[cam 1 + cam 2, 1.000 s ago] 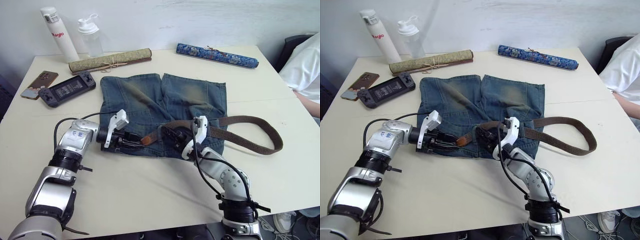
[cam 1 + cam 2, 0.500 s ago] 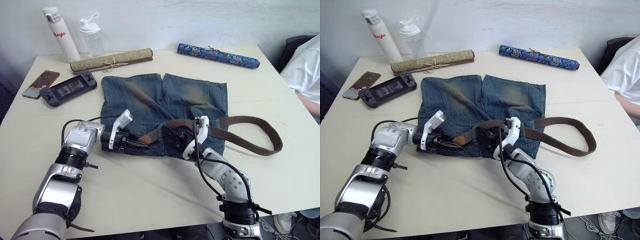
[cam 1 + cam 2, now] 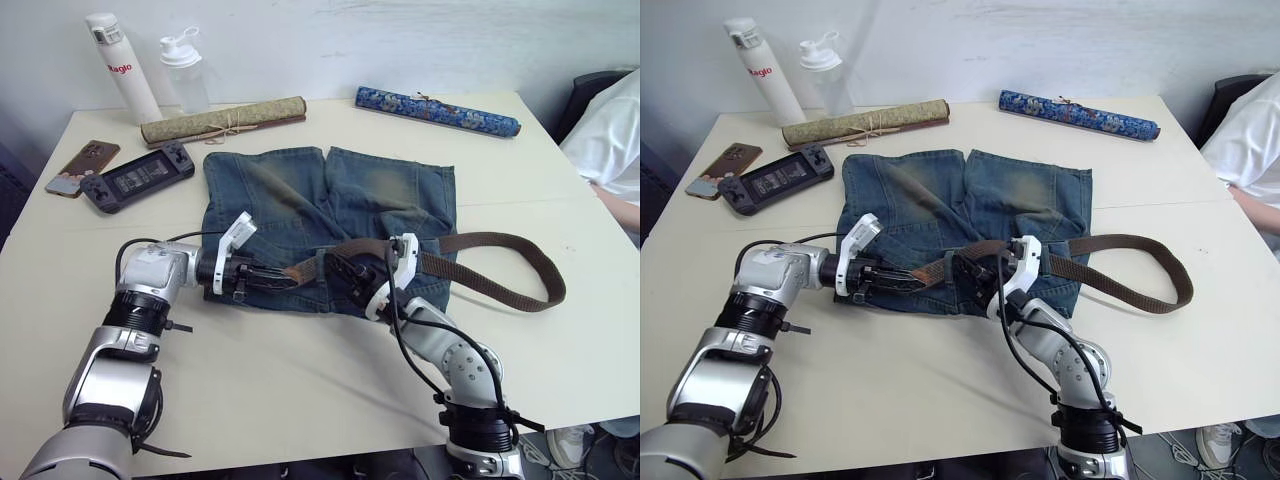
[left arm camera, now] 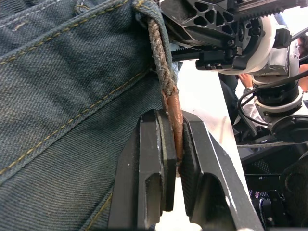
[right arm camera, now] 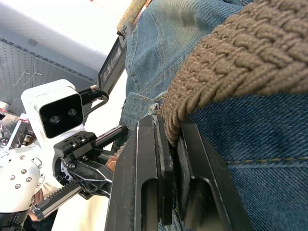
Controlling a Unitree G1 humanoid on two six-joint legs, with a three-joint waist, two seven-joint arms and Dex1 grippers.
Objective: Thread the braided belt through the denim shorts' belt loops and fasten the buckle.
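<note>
Left wrist view: my left end effector (image 4: 175,159) pinches braided belt (image 4: 163,72) tip; right end effector (image 5: 171,159) clamps its strap, lengthwise across denim shorts (image 3: 330,215).

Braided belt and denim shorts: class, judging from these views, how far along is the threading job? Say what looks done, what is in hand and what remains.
Done: the braided belt lies across the waistband of the denim shorts, and its leather tip has come out past a denim fold, apparently a belt loop. In hand: the left gripper pinches that tip, and the right gripper clamps the braid. Left: most of the belt trails loose on the table, and no fastened buckle can be seen.
</note>
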